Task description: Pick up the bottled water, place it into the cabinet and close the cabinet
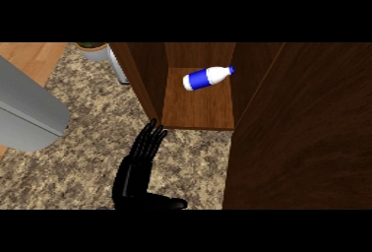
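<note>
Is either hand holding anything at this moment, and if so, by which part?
Nothing is held. The left hand is open with straight fingers over the counter, and the bottle lies untouched inside the cabinet. The right hand is out of view.

Light: even and moderate, with no single source evident
Cabinet point(200, 106): its inner floor is lit warm brown; its side walls and the door point(305, 128) at the right are much darker
Tabletop point(87, 147): evenly lit speckled stone; no cast shadows
Glare: a white highlight on the bottle point(205, 78)
Hand point(141, 157): black, little detail
</note>
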Controlling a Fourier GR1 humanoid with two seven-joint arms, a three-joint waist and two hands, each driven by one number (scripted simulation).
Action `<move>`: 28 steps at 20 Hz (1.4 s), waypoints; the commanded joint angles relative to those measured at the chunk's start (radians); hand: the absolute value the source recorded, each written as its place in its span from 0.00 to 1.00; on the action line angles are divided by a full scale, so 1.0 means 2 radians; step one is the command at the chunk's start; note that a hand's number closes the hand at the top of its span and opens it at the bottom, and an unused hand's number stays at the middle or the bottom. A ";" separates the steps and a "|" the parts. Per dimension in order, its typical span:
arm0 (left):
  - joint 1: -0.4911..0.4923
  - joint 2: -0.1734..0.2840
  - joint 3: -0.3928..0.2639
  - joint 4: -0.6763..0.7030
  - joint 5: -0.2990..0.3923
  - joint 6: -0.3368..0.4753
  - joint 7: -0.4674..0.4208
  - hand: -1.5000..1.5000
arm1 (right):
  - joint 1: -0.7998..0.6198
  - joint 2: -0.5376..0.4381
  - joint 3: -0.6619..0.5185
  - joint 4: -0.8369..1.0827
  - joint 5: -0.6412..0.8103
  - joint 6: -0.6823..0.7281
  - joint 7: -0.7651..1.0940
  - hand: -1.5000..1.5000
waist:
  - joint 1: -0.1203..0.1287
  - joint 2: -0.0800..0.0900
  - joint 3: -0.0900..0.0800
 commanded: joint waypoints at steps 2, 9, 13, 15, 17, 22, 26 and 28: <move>0.086 0.072 0.005 -0.069 0.010 -0.042 -0.026 0.00 | -0.015 -0.069 0.000 -0.074 0.077 0.041 0.026 1.00 | 0.008 -0.001 -0.001; 0.161 0.159 0.025 -0.120 0.013 -0.088 -0.061 0.00 | -0.090 -0.115 0.027 -0.092 0.119 0.063 0.055 1.00 | 0.012 -0.002 -0.003; 0.192 0.203 0.061 -0.138 0.029 -0.122 -0.086 0.00 | -0.125 -0.108 0.081 -0.104 0.113 0.055 0.096 1.00 | 0.013 0.002 -0.004; 0.208 0.228 0.080 -0.152 0.039 -0.140 -0.096 0.00 | -0.142 -0.095 0.100 -0.106 0.104 0.040 0.120 1.00 | 0.016 0.004 -0.004; 0.227 0.236 0.087 -0.142 0.041 -0.165 -0.118 0.00 | -0.155 -0.096 0.129 -0.105 0.097 0.038 0.159 1.00 | 0.016 0.007 -0.004; 0.261 0.281 0.102 -0.144 0.048 -0.223 -0.135 0.00 | -0.212 -0.078 0.163 -0.072 0.070 0.024 0.226 1.00 | 0.029 0.014 -0.004; 0.270 0.302 0.119 -0.146 0.062 -0.246 -0.136 0.00 | -0.287 -0.079 0.160 -0.049 0.072 0.035 0.232 1.00 | 0.048 0.014 -0.006; 0.277 0.308 0.117 -0.149 0.062 -0.255 -0.135 0.00 | -0.327 -0.078 0.161 -0.041 0.061 0.041 0.244 1.00 | 0.051 0.015 -0.005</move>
